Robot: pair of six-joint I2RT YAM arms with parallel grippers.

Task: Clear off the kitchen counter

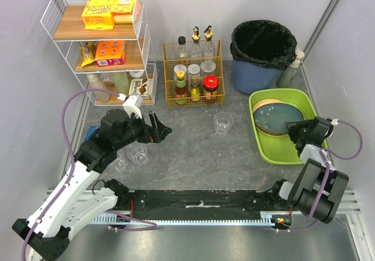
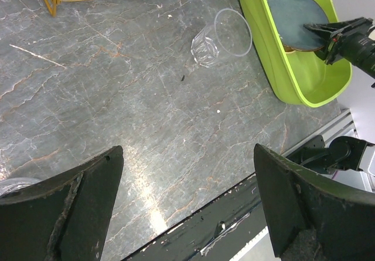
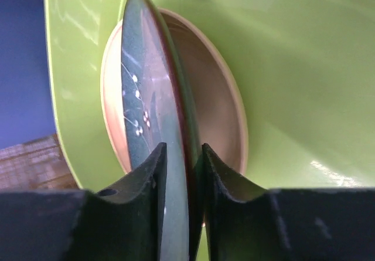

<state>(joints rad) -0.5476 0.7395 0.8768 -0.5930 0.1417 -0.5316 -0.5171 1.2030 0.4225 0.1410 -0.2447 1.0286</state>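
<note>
The counter (image 1: 193, 149) is dark grey, mottled like stone with pale and rusty veins. The tray (image 1: 281, 153) is lime green, and the plate (image 1: 278, 117) is a dark blue-grey flecked with white, with a tan bowl underneath. The bin (image 1: 249, 76) is blue with a black liner (image 1: 263, 41), the wire rack (image 1: 55, 9) is white with wood shelves, and the box (image 1: 99, 10) is yellow.

On the table (image 1: 193, 149), the tray (image 1: 275, 153) sat at the right with the bin (image 1: 263, 44) behind it. A plate (image 1: 276, 115) lay over a bowl (image 1: 262, 105) in the tray. The bottle basket (image 1: 193, 76) stood at back centre, with the shelf rack (image 1: 96, 44) to its left and one cup (image 1: 222, 122) before it.
</note>
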